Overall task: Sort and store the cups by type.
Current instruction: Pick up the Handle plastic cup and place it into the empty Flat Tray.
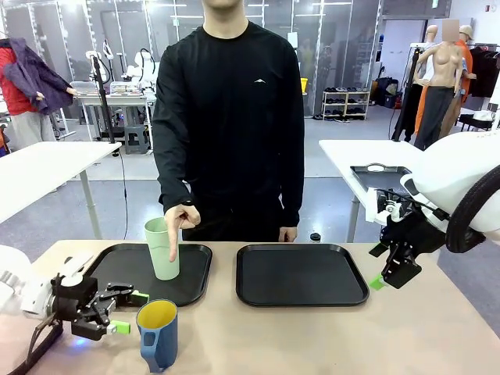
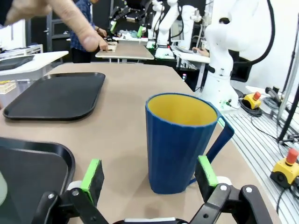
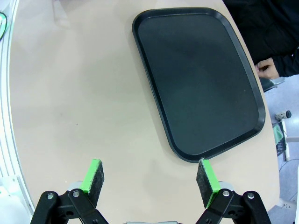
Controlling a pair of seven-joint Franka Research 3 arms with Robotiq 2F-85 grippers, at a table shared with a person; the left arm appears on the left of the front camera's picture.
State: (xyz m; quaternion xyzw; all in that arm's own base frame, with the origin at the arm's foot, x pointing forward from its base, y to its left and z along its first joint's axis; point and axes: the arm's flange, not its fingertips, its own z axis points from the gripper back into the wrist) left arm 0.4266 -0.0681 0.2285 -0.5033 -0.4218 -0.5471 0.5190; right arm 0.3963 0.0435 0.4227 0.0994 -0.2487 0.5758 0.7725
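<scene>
Front view: the green tumbler (image 1: pixel 163 250) stands on the left black tray (image 1: pixel 117 269), and a person's hand (image 1: pixel 180 220) points a finger down at it. The blue mug (image 1: pixel 158 334) stands on the table (image 1: pixel 312 336) near the front edge, just beside the left gripper (image 1: pixel 129 311), whose fingers are spread open. Left wrist view: the mug (image 2: pixel 180 142) sits ahead of the open green pads (image 2: pixel 93 178), nearer the right one, not touching them. Right wrist view: the right gripper (image 3: pixel 150 182) hangs open above the table, near the right tray (image 3: pixel 196 79).
</scene>
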